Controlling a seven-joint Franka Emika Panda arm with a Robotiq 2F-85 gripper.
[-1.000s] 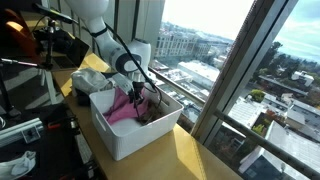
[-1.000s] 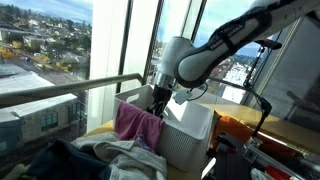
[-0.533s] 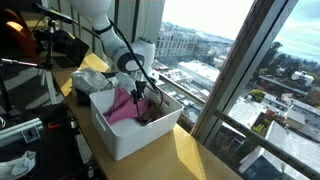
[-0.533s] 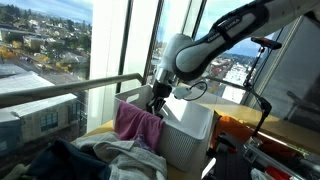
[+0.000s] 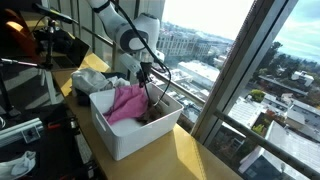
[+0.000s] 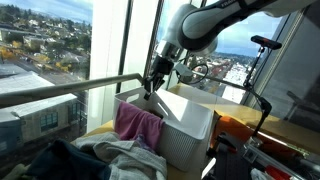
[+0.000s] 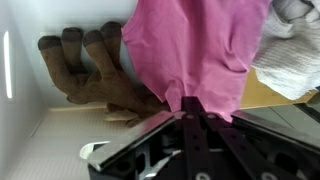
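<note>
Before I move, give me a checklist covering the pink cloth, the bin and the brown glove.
1. Jaws shut on the pink cloth: not ok, they are shut empty above it.
2. Nothing else in the jaws: ok, nothing is between them.
3. Pink cloth clear of the white bin: not ok, most of it lies inside, with one end draped over the rim.
4. Brown glove free of the cloth: cannot tell, the cloth's edge overlaps it in the wrist view.
5. Arm apart from the window glass: cannot tell.
</note>
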